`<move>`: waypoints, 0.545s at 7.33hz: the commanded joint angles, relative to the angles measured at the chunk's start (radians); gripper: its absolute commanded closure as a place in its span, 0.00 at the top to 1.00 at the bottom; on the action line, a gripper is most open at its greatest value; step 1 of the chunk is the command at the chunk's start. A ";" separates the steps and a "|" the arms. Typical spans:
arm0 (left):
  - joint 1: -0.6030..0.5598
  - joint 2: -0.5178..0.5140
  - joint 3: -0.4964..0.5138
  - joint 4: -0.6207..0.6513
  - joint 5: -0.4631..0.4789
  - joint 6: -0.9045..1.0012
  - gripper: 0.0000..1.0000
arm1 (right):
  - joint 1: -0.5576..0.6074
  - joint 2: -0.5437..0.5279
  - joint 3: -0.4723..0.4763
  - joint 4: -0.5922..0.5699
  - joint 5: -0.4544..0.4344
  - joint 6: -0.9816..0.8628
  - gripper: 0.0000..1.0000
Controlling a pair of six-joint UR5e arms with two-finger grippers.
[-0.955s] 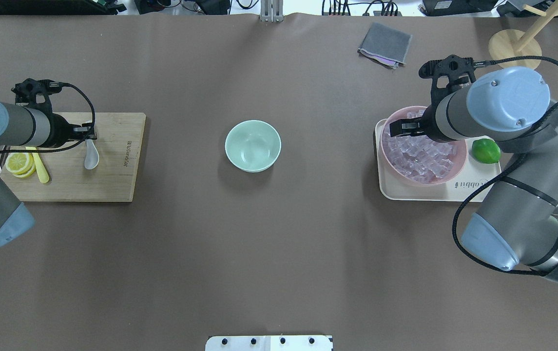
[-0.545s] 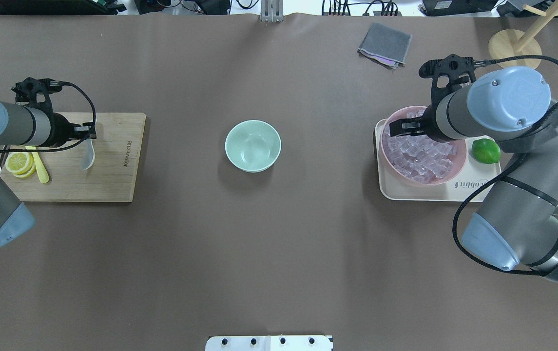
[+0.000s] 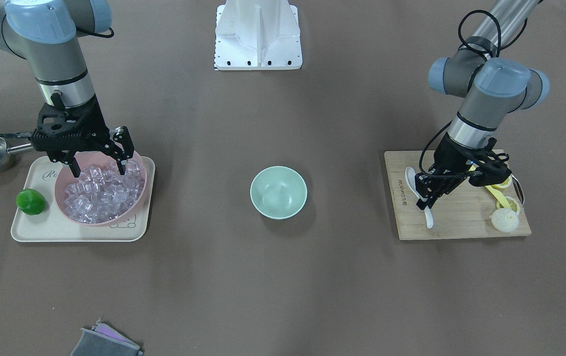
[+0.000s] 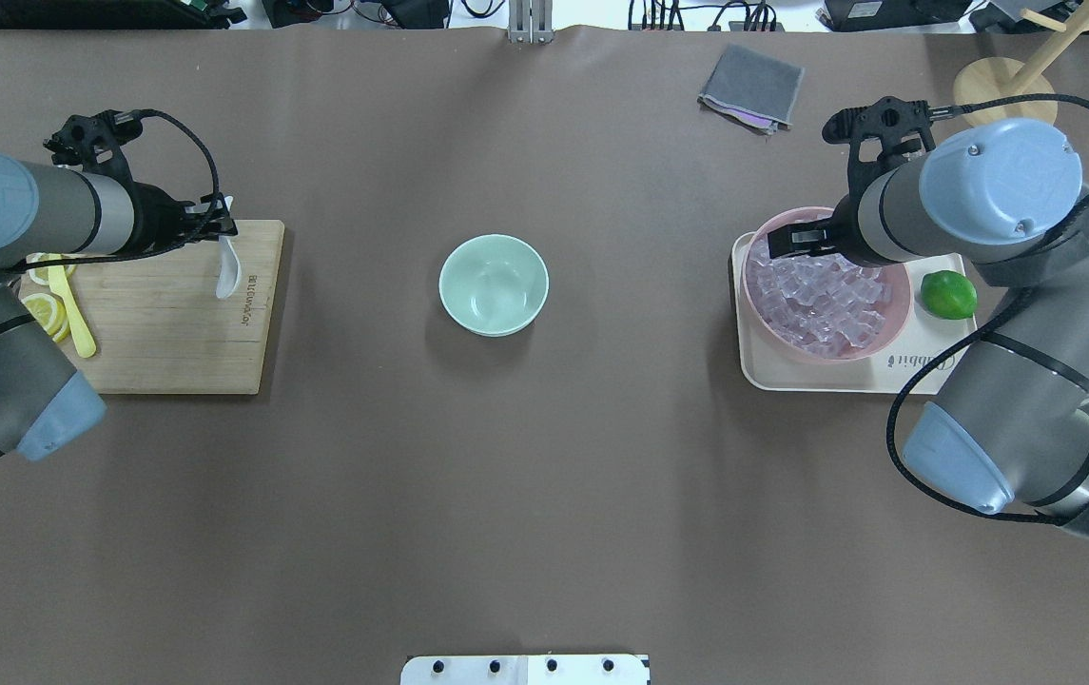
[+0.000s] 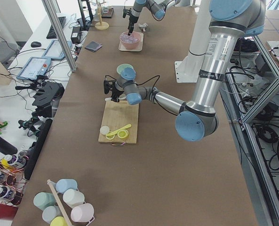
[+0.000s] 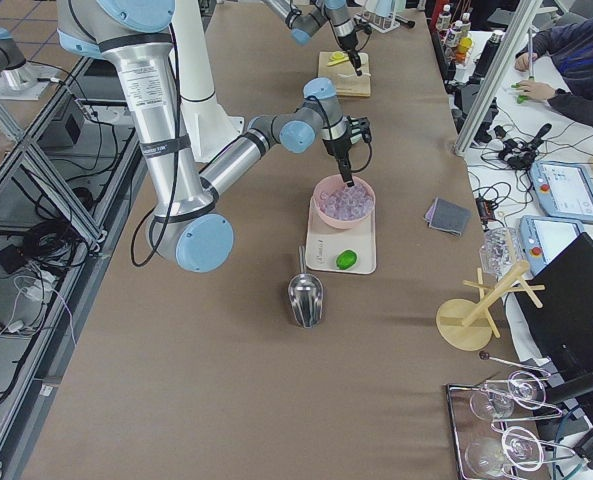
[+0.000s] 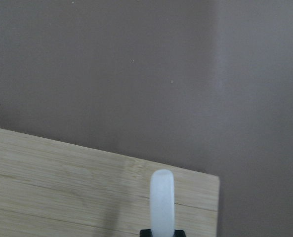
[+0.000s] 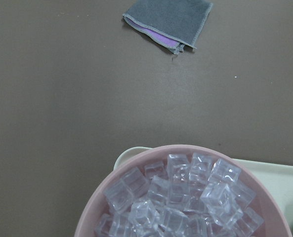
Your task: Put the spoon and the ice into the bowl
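Now: left claw clenched on spoon handle, scoop over board corner | right claw spread above ice in pink bowl | next: carry spoon steadily to bowl, lower inside rim, then release.
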 commanded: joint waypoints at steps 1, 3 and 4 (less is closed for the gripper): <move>0.073 -0.112 -0.081 0.209 0.083 -0.134 0.00 | 0.006 0.001 -0.050 0.089 0.007 -0.011 0.91; 0.191 -0.233 -0.072 0.331 0.204 -0.237 0.00 | 0.010 0.001 -0.090 0.155 0.021 -0.049 0.91; 0.234 -0.287 -0.063 0.376 0.232 -0.283 0.00 | 0.018 -0.002 -0.090 0.155 0.047 -0.054 0.91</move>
